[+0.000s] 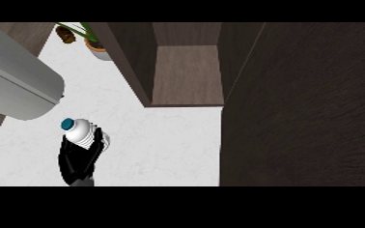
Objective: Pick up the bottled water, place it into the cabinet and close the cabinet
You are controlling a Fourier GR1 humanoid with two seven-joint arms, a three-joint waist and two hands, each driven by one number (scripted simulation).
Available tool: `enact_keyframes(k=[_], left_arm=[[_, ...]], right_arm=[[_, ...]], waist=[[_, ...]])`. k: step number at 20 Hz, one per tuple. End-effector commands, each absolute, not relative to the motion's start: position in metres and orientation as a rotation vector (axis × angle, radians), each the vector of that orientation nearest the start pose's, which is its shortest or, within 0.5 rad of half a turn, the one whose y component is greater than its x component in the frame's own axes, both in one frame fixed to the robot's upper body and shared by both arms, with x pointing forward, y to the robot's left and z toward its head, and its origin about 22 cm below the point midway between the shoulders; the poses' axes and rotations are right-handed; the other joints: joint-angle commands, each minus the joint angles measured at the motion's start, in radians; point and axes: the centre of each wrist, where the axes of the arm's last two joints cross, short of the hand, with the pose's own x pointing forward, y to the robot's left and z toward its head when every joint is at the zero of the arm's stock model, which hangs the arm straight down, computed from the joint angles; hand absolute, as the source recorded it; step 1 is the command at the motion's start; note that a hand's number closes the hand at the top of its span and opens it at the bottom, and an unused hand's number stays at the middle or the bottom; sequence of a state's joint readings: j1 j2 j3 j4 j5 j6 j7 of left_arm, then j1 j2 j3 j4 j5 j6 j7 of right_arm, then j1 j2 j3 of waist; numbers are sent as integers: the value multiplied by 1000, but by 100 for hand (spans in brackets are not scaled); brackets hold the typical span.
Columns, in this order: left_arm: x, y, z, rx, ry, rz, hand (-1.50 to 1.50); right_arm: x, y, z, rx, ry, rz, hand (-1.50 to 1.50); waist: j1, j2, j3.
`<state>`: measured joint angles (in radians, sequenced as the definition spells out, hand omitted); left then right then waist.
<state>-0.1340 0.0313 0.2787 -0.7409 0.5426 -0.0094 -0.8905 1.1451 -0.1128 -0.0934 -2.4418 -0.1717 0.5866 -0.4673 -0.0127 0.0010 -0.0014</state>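
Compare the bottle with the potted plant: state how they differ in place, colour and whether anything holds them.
The bottle sits low at the view's left, gripped by the left hand; the plant stands free at the top, beside the cabinet. The bottle is white with a teal cap; the plant has green leaves in a pale pot. Both lie left of the open cabinet, over the white counter.

A white, faintly marbled stone counter top [164, 140] fills the lower middle of the head view. At upper left a potted green plant in a pale round pot [94, 43] stands beside a large rounded grey metal appliance [25, 89] that overhangs the counter's left edge. A strip of brown wood-grain surface [28, 36] shows in the far upper left corner. Lighting is even, with soft shadows.
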Motion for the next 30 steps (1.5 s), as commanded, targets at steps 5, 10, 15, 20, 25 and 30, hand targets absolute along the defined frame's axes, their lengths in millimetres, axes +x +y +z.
enact_keyframes(k=[5,10,15,20,25,30], left_arm=[[232,288,-143,232,-1795,758,150],[248,267,-135,42,-1824,606,150],[261,236,-126,-217,-1861,414,150],[261,224,-105,-300,-1846,357,150],[270,182,-68,-376,-1860,276,150],[266,151,-22,-405,-1903,216,150]], right_arm=[[1,-276,136,144,-1909,214,-150],[-2,-284,131,163,-1891,240,-150],[-4,-287,129,155,-1887,230,-150],[2,-278,133,147,-1901,228,-150],[3,-275,122,151,-1916,194,-150],[4,-280,122,133,-1908,202,-150]], waist=[[4,1,0],[-4,1,0],[-3,-1,0],[14,-4,1],[12,-6,2],[10,-6,2]])
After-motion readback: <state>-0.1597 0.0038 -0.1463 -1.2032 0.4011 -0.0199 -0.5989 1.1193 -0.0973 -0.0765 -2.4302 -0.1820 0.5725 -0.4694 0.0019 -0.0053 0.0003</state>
